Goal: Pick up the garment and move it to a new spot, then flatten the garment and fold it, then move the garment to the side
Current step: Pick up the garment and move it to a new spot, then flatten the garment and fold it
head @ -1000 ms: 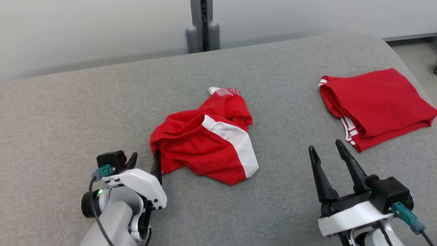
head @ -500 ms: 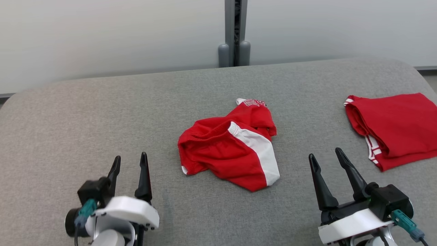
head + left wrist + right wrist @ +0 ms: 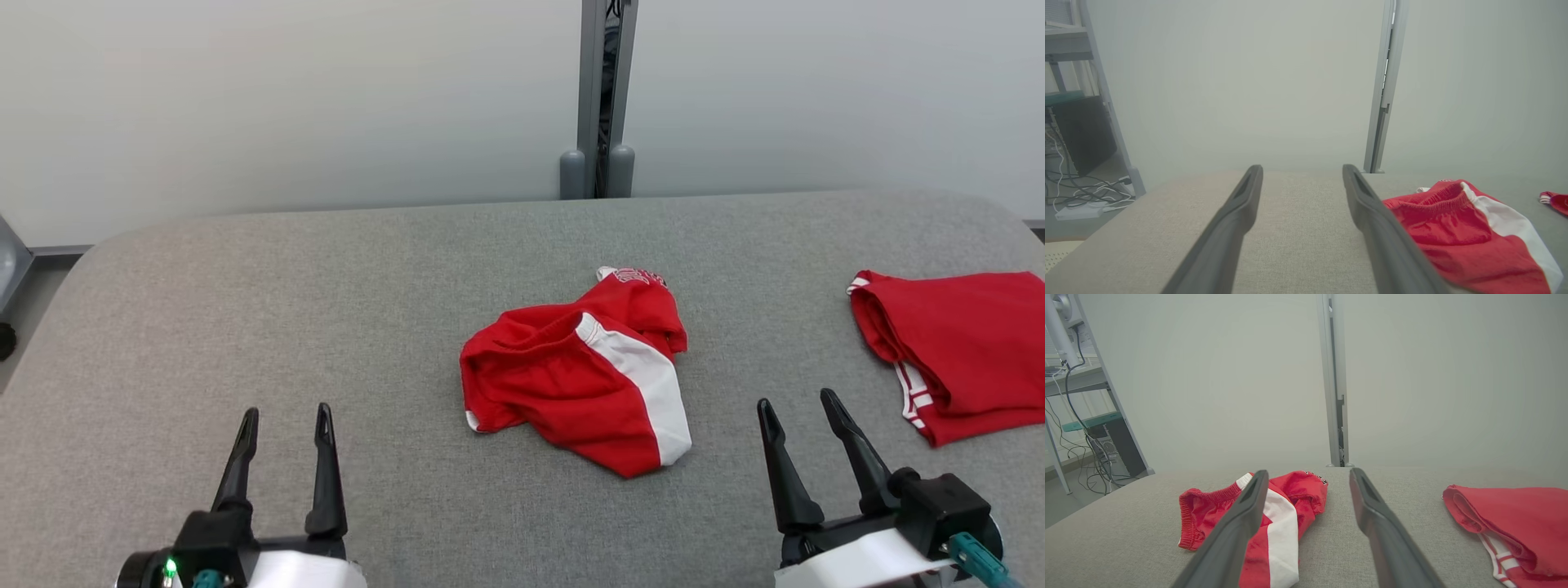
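**Grey cloth-covered table** (image 3: pixel 269 310), wide and rounded at its corners, bears two red textiles lying well apart. **Folded red garment** (image 3: pixel 971 343) lies flat at the robot's far right, striped trim along its near edge; judged not the piece in hand. **Crumpled garment** (image 3: pixel 563 384), red shorts by the look of them, is heaped near the table's middle, between the two arms and a little farther out than either; it rests free on the cloth, touched by nothing.

**Left gripper** (image 3: pixel 286 411) sits at lower left and **right gripper** (image 3: pixel 796 400) at lower right, both pointing away from the robot; the jaws of each stand wide apart and hold nothing; the right sits nearer the heap than the left.

Handling, as a judgement: thin, light, limp fabric that will sag and drape from any pinch; not fragile; unlikely to slip from a firm pinch, but apt to come up several layers at once.

**Elastic waistband** (image 3: pixel 522 327), the thickened ridge along the heap's left and upper side, seems the soundest hold, one gripper toward each end. **White side panel** (image 3: pixel 645 384) marks a side seam, useful for orienting the piece. **Printed corner** (image 3: pixel 633 276), the smallest feature, pokes out at the far edge; its lettering is too small to read.
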Robot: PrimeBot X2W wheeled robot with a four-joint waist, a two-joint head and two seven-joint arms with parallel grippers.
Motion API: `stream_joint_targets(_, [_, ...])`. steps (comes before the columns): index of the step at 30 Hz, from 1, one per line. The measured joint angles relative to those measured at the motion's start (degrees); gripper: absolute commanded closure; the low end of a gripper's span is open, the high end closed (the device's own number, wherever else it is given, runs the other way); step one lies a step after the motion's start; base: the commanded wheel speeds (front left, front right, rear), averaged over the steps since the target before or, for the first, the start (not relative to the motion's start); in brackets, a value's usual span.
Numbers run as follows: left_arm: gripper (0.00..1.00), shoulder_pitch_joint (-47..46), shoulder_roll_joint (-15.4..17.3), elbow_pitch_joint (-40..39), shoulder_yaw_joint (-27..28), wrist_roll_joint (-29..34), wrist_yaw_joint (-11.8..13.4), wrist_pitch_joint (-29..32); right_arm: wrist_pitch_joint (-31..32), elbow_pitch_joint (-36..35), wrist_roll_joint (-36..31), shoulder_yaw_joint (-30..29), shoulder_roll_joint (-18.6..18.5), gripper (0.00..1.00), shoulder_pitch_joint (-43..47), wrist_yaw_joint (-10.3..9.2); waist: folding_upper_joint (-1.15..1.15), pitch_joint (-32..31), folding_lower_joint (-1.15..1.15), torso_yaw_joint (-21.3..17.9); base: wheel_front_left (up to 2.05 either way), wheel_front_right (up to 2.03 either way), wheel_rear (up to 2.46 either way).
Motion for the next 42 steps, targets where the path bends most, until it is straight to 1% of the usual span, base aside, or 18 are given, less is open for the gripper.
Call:
stream_joint_targets(2, [0.00,1.4,-0.2,-0.1,0.3,0.6,-1.3,0.0,0.0,0.1,0.0,-0.4,0.2,0.00,0.7,0.00,0.00,-0.7,0.00,0.2,0.00,0.00,0.00])
stream_joint_targets(8, [0.00,4.7,-1.2,0.5,1.9,1.8,-2.4,0.0,0.0,1.7,0.0,-1.7,0.5,0.00,3.0,0.00,0.00,-2.4,0.00,0.6,0.00,0.00,0.00])
stream_joint_targets(12, [0.00,5.8,-1.7,1.3,1.9,3.0,-3.3,0.0,0.0,2.8,-0.3,-2.0,0.6,0.00,3.7,0.00,0.00,-2.8,0.00,0.7,0.00,0.00,0.00])
stream_joint_targets(25, [0.00,6.0,-2.0,2.5,2.6,4.1,-3.9,0.0,0.0,3.7,-0.3,-1.8,0.8,0.00,4.1,0.00,0.00,-2.6,0.00,0.2,0.00,0.00,0.00])
stream_joint_targets(42, [0.00,5.8,-2.1,2.2,1.6,4.3,-3.3,0.0,0.0,3.9,-0.3,-1.4,1.0,0.00,4.0,0.00,0.00,-2.9,0.00,-0.1,0.00,0.00,0.00])
